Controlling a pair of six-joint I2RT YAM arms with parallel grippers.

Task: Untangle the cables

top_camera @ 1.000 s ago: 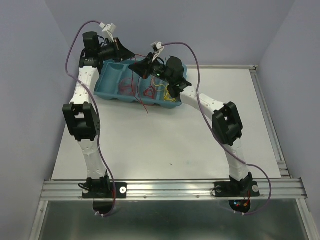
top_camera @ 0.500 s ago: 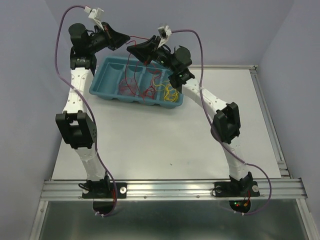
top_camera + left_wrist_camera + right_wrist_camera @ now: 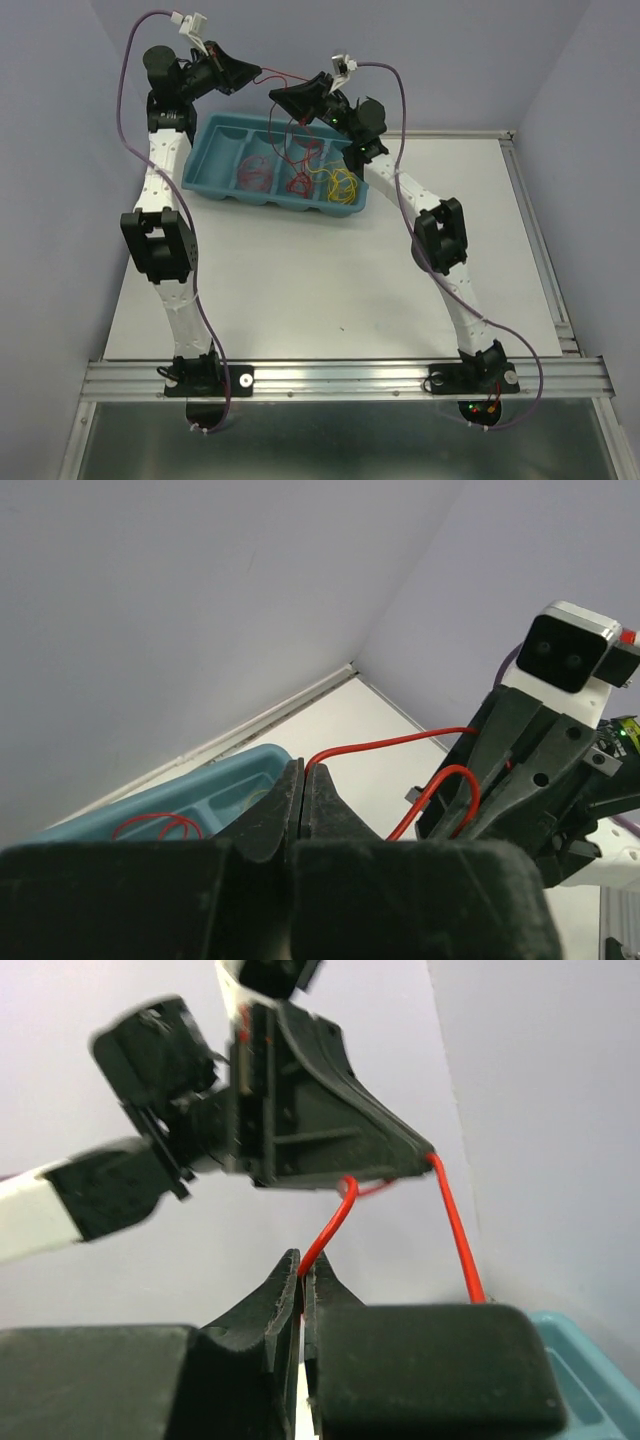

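While the white table (image 3: 330, 280) bears a teal plastic divided tray (image 3: 214, 182) at its far left, the left gripper (image 3: 260, 72) and right gripper (image 3: 274, 94) hover above it, both clamped on a thin red cable (image 3: 385, 743) running between them. More curly red and yellow cables (image 3: 300, 184) lie in the tray's compartments.

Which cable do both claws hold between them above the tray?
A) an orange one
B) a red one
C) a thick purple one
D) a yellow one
B: the wrist views show a red cable pinched in the left claw and in the right claw, both shut.
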